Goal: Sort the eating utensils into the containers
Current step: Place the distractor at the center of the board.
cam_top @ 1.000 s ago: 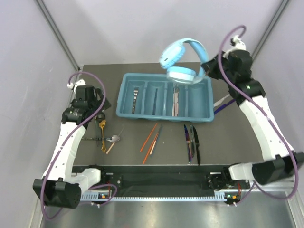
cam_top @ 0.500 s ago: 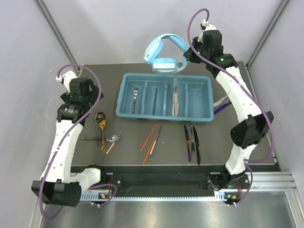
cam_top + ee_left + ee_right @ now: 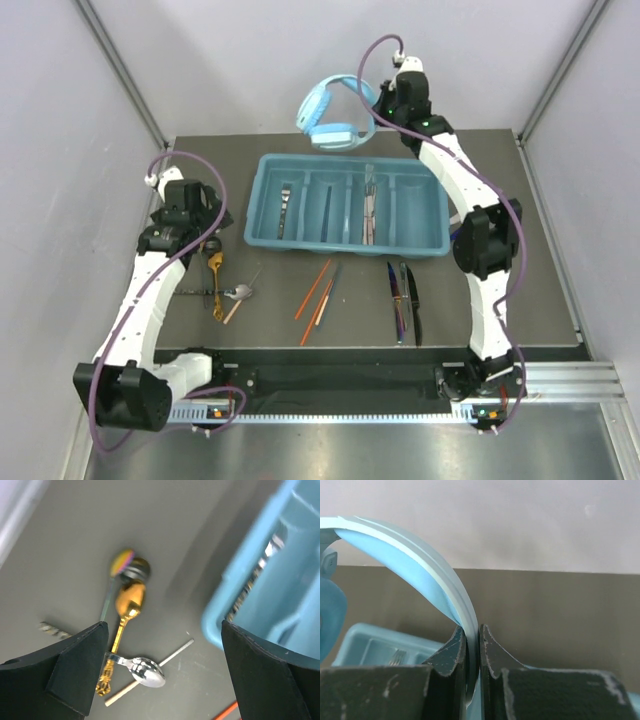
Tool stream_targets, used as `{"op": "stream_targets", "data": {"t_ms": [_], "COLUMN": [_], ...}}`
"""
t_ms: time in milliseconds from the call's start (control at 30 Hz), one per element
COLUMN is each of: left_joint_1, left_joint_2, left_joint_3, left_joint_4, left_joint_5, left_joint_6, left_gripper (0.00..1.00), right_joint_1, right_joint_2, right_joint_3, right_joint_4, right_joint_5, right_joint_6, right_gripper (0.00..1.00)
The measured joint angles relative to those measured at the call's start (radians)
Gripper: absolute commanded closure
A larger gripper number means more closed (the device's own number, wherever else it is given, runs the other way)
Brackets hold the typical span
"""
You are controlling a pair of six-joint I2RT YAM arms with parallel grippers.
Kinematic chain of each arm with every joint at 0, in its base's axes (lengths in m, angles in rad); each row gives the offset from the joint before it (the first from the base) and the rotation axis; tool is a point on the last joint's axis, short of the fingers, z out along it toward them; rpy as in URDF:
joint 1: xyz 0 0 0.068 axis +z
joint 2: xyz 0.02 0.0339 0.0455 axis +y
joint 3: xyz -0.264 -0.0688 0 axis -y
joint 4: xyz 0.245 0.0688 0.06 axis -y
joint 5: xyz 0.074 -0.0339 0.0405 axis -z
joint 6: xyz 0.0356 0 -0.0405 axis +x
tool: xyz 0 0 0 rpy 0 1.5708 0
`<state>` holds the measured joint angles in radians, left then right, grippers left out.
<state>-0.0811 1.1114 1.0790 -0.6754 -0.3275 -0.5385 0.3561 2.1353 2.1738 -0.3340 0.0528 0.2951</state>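
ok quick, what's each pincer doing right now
left pincer: open, holding nothing
right pincer: closed on the band of the light blue headphones

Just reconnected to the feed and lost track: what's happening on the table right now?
The right tool is shut on the band of the light blue plastic headphones, holding them up beyond the far edge of the teal-blue plastic cutlery tray. The left tool is open and empty, above the gold metal spoon left of the tray. A few utensils sit in the tray; orange chopsticks and dark knives lie loose on the table in front of it.
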Motion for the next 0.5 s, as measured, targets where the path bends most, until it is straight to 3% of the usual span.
{"op": "stream_targets", "data": {"t_ms": [200,500], "left_joint_1": [0.000,-0.025], "left_joint_2": [-0.002,0.110], "left_joint_3": [-0.082,-0.040], "left_joint_4": [0.077,0.158], "left_joint_5": [0.148,0.317], "left_joint_6": [0.043,0.066], "left_gripper": [0.01,0.01], "right_joint_1": [0.001,0.001], "right_joint_2": [0.145,0.217], "right_joint_3": [0.002,0.075], "right_joint_4": [0.072,0.131], "right_joint_5": [0.037,0.137], "right_joint_6": [0.048,0.056], "right_gripper": [1.00,1.00]}}
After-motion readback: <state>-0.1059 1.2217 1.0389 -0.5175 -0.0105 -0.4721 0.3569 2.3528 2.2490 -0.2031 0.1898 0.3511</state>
